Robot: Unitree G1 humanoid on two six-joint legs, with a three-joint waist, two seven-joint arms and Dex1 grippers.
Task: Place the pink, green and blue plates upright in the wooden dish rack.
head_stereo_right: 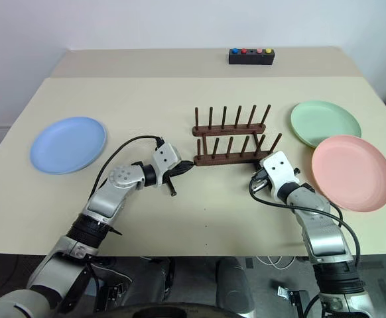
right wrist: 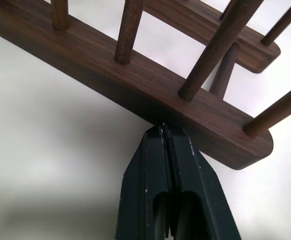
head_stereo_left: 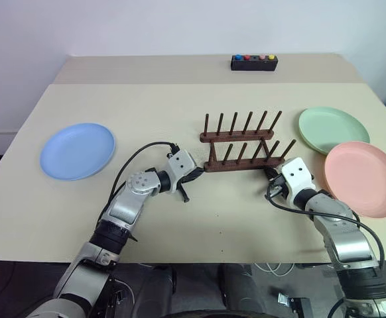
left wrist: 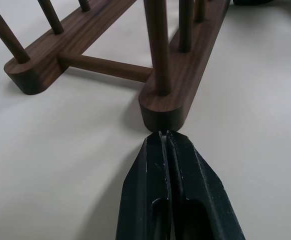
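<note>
The left gripper (left wrist: pixel 164 136) is seen with its two fingers pressed together, the tips right at the rounded end of the near rail of the wooden dish rack (head_stereo_left: pixel 239 142). The right gripper (right wrist: pixel 164 128) is also closed, its tips against the long side of the same rail, near its other end. The blue plate (head_stereo_left: pixel 77 150) is laid flat well apart on the outer side of the left gripper, with bare table (head_stereo_left: pixel 180 99) between. The pink plate (head_stereo_left: pixel 364 177) is found just beside the right gripper, inside the table edge, and the green plate (head_stereo_left: pixel 332 129) is touching it behind
</note>
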